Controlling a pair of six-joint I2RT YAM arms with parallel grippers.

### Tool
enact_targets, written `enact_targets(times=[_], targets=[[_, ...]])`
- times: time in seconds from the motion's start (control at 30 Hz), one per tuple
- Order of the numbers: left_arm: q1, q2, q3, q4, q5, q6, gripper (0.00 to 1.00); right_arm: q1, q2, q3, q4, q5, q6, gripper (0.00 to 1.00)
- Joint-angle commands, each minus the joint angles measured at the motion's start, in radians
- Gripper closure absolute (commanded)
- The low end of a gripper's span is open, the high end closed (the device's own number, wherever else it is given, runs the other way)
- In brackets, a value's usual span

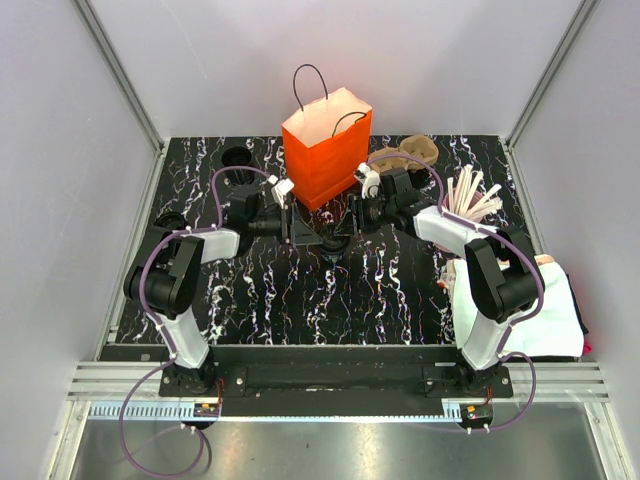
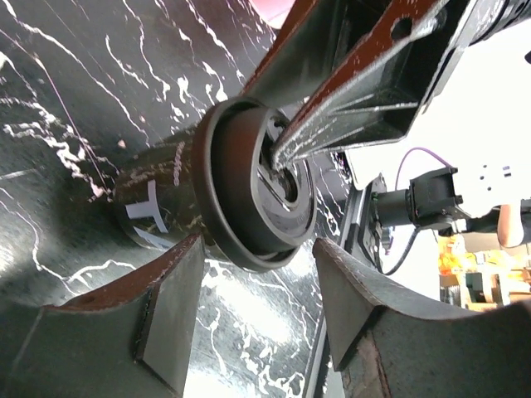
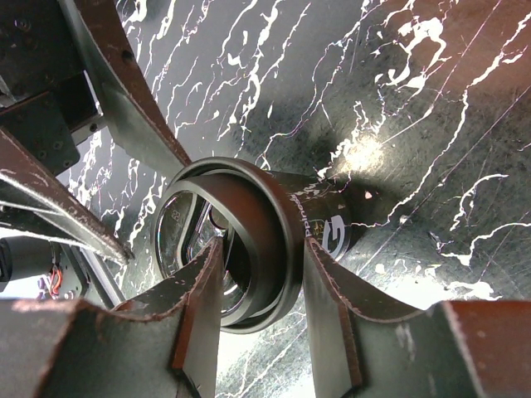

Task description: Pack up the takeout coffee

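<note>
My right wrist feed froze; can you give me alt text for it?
The right end effector pinches the black takeout coffee by its lid, marbled table behind. The left end effector stands open just beside the lid at upper left.

**Around the marbled table**

A black table [image 1: 300, 300] veined with white sits between pale grey walls. An orange bag [image 1: 322, 152] stands upright at the back middle, mouth open, with its two thin black handles raised. A brown pulp tray [image 1: 410, 152] lies just beside the bag on its right, by the back edge. White sticks [image 1: 472, 195] fan out of a cup on the right side. A white cloth [image 1: 525, 315] lies crumpled at the right near corner. A round black thing [image 1: 238, 156] sits at the back left and another [image 1: 170, 220] by the left edge, both too dark to identify.
</note>
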Motion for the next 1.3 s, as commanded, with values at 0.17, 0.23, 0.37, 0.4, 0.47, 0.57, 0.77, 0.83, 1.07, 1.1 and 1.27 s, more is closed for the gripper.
enact_targets(times=[0.17,0.23,0.37,0.4,0.47,0.57,0.77,0.83,1.07,1.1,1.27], targets=[[-0.012,-0.074,0.017,-0.035,0.095,0.022,0.4,-0.011,0.007,-0.059,-0.041,0.075,-0.014,0.82],[-0.006,-0.074,0.011,0.003,0.093,-0.019,0.4,-0.019,-0.001,-0.067,-0.034,0.072,-0.002,0.83],[-0.004,-0.054,0.009,0.074,0.089,-0.064,0.4,-0.042,-0.009,-0.085,-0.015,0.063,0.029,0.84],[-0.004,-0.051,0.008,0.082,0.084,-0.075,0.41,-0.045,-0.01,-0.091,-0.009,0.063,0.041,0.85],[-0.006,-0.042,0.006,0.096,0.082,-0.084,0.42,-0.057,-0.019,-0.105,0.011,0.063,0.057,0.86],[-0.012,-0.037,0.0,0.09,0.079,-0.082,0.42,-0.066,-0.036,-0.123,0.032,0.074,0.086,0.88],[-0.024,-0.022,0.008,0.083,0.076,-0.078,0.45,-0.071,-0.053,-0.133,0.043,0.108,0.115,0.89],[-0.029,-0.017,0.006,0.079,0.076,-0.073,0.46,-0.074,-0.058,-0.134,0.046,0.111,0.124,0.9],[-0.037,0.0,0.017,0.013,0.062,-0.029,0.49,-0.074,-0.073,-0.134,0.052,0.112,0.143,0.9],[-0.035,-0.002,0.022,-0.004,0.058,0.0,0.49,-0.074,-0.079,-0.137,0.051,0.115,0.141,0.9],[-0.011,-0.014,0.029,-0.045,0.027,0.026,0.44,-0.076,-0.085,-0.14,0.054,0.115,0.144,0.91]])
